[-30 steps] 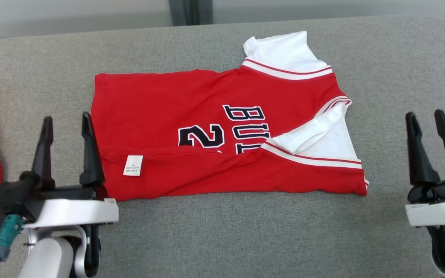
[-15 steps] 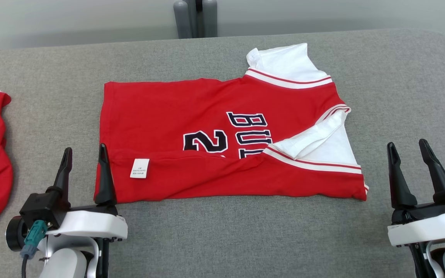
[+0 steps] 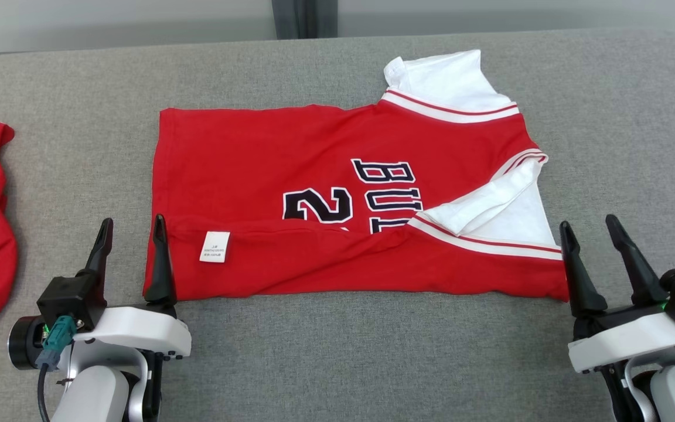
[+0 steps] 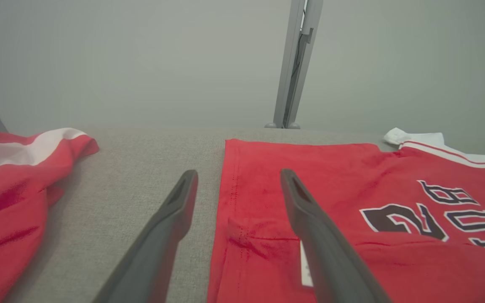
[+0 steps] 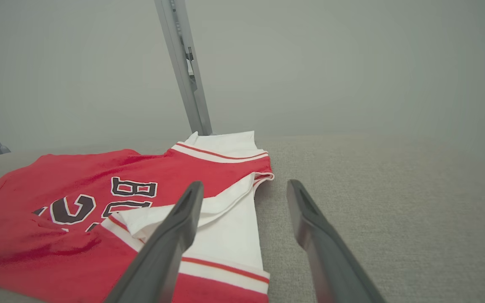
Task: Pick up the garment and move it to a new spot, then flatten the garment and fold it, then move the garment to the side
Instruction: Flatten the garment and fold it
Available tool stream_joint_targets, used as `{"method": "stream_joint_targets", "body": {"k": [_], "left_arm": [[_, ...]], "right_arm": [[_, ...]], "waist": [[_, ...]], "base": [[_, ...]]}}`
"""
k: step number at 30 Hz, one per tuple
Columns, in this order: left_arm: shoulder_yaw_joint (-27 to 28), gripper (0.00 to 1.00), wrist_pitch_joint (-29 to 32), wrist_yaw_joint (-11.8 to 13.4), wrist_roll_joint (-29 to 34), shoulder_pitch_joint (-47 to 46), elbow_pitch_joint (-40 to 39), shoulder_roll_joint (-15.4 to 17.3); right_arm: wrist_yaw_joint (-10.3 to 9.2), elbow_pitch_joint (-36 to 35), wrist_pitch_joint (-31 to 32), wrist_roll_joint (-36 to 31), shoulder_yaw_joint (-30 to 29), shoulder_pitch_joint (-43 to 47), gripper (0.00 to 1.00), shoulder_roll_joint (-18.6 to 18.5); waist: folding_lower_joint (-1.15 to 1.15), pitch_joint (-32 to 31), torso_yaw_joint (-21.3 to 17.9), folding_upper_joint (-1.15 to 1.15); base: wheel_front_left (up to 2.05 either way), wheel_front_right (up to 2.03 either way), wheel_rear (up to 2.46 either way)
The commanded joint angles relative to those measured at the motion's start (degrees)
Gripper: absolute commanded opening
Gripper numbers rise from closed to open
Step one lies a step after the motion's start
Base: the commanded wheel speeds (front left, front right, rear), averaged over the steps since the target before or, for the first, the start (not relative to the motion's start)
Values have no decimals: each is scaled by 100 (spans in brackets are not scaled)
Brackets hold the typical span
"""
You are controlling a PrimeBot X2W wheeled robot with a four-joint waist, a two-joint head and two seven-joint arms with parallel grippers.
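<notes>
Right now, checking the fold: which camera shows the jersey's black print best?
Head view: the black print shows from above, squarely. Left wrist view crops it at the frame's edge; right wrist view sees it obliquely.

The red garment point(image 3: 314, 146) carries dark, white-edged block letters point(image 3: 385, 176) reading "BU", with a third letter half hidden under the folded-over strip toward the table's point(image 3: 337, 351) near edge. Beside them stands a numeral point(image 3: 317, 206) "2", with a second digit mostly covered by the same fold. A white label point(image 3: 215, 246) on that strip bears print too small to read.
</notes>
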Motion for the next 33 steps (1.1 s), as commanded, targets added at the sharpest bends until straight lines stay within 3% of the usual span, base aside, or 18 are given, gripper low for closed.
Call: {"method": "stream_joint_targets", "body": {"k": [1, 14, 22, 23, 24, 25, 33], "left_arm": [[2, 100, -8, -15, -29, -37, 4, 27], [-109, 100, 564, -207, -420, -26, 781, -90], [-58, 100, 1135, -255, -872, 16, 1204, -221], [-44, 93, 1189, -290, -917, 47, 1229, -233], [-68, 65, 1281, -338, -954, 79, 1251, -213], [-58, 0, 1318, -389, -1039, 100, 1250, -229], [177, 0, 1260, -366, -1260, 307, 686, -89]], "right_arm": [[12, 30, 14, -10, 5, -61, 100, -67], [11, 1415, 146, 163, 440, -349, 100, -80], [8, 1898, 335, 472, 812, -483, 100, -55], [9, 1924, 373, 496, 868, -491, 99, -59], [10, 1934, 373, 525, 919, -504, 50, -64], [12, 1901, 292, 566, 928, -515, 0, -63], [3, 1573, 257, 1019, 959, -405, 0, -190]], "waist": [[0, 20, 6, 0], [0, 355, 46, 0], [0, 426, 13, 0], [0, 428, 6, 0], [0, 428, -1, 0], [0, 428, -4, 0], [0, 283, 39, 0]], "base": [[0, 0, 0], [0, 0, 0], [0, 0, 0], [0, 0, 0], [0, 0, 0], [0, 0, 0], [0, 0, 0]]}}
